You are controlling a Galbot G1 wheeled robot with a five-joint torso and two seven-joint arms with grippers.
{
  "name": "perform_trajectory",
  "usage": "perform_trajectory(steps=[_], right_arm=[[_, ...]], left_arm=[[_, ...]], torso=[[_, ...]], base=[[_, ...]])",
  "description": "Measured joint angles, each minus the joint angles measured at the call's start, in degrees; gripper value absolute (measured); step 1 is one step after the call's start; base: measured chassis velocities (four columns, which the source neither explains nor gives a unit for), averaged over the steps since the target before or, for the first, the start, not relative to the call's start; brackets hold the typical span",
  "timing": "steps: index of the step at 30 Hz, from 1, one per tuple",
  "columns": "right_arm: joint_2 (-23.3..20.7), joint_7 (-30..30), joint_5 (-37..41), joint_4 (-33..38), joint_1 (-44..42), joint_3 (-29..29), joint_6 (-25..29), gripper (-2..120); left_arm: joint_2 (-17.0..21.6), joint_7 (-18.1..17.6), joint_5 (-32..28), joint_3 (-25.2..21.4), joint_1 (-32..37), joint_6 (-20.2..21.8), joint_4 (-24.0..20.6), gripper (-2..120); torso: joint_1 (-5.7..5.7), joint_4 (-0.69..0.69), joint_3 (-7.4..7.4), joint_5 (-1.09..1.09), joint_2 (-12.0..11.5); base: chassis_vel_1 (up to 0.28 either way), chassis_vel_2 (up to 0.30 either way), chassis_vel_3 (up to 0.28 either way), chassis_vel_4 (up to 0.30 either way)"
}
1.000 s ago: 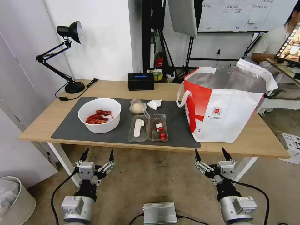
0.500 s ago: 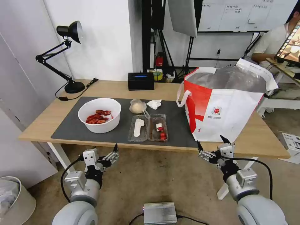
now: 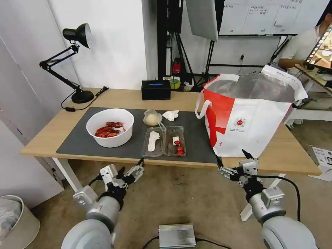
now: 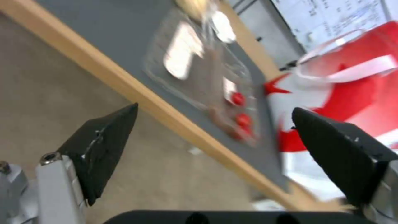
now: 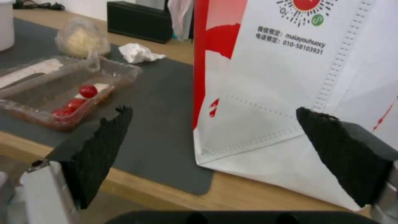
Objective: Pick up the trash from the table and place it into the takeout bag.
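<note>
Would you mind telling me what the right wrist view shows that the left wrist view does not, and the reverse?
Only the right wrist view: the black box, the takeout bag's printed logo, and the right gripper with jaws apart. Only the left wrist view: the left gripper, jaws apart. Both: the crumpled tissue, the small clear bag, the takeout bag's white strap handle, the clear tray with red bits, the grey mat and the table's near edge.
</note>
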Motion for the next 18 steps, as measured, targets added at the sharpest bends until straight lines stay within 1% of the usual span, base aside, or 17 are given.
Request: perform_trajectory(steps=[1,3,4,5,6,7,9,10,13,18], right_arm=[[0.00,0.00,0.00,0.00,0.00,0.00,0.00,100],[-0.14,-0.02,0.00,0.08,0.05,0.00,0.04,100],[-0.14,-0.02,0.00,0.08,0.05,0.00,0.04,100],[-0.24,-0.03,0.00,0.12,0.11,-0.01,0.05,100],[-0.24,-0.03,0.00,0.12,0.11,-0.01,0.05,100],[-0.31,-0.03,0.00,0.14,0.14,0.00,0.06,100],[-0.40,-0.03,0.00,0.21,0.16,-0.02,0.06,100],[-0.40,-0.03,0.00,0.21,0.16,-0.02,0.06,100],[-0.66,-0.03,-0.03,0.42,-0.08,0.02,0.06,100],[-0.66,-0.03,-0.09,0.63,-0.30,0.12,0.04,100]], left_arm=[[0.00,0.00,0.00,0.00,0.00,0.00,0.00,100],[-0.06,-3.09,-5.88,0.67,-1.81,-0.80,0.16,100],[-0.06,-3.09,-5.88,0.67,-1.81,-0.80,0.16,100],[-0.06,-4.81,-8.45,0.97,-2.81,-1.22,0.47,100],[-0.06,-4.81,-8.45,0.97,-2.81,-1.22,0.47,100],[-0.07,-7.17,-11.76,1.24,-4.34,-1.51,1.01,100],[-0.35,-9.39,-15.56,1.61,-6.29,-2.14,1.94,100],[-0.35,-9.39,-15.56,1.61,-6.29,-2.14,1.94,100],[-1.01,-11.58,-20.01,3.02,-8.49,-2.59,2.91,100],[-1.66,-12.21,-21.04,4.79,-10.63,-3.64,4.56,100]], torso=[[0.00,0.00,0.00,0.00,0.00],[0.00,0.00,0.00,0.00,0.00],[0.00,0.00,0.00,0.00,0.00],[0.00,0.00,0.00,0.00,0.00],[0.00,0.00,0.00,0.00,0.00],[0.01,0.00,0.00,0.00,0.00],[0.01,0.00,0.00,0.00,0.00],[0.01,0.00,0.00,0.00,0.00],[0.01,0.00,0.00,-0.01,0.00],[0.01,0.00,0.00,-0.01,0.00]], base=[[0.000,0.000,0.000,0.000],[0.000,0.000,0.000,0.000],[0.000,0.000,0.000,0.000],[0.000,0.000,0.000,0.000],[0.000,0.000,0.000,0.000],[0.000,0.000,0.000,0.000],[0.000,0.000,0.000,0.000],[0.000,0.000,0.000,0.000],[0.000,0.000,0.000,0.000],[0.000,0.000,0.000,0.000]])
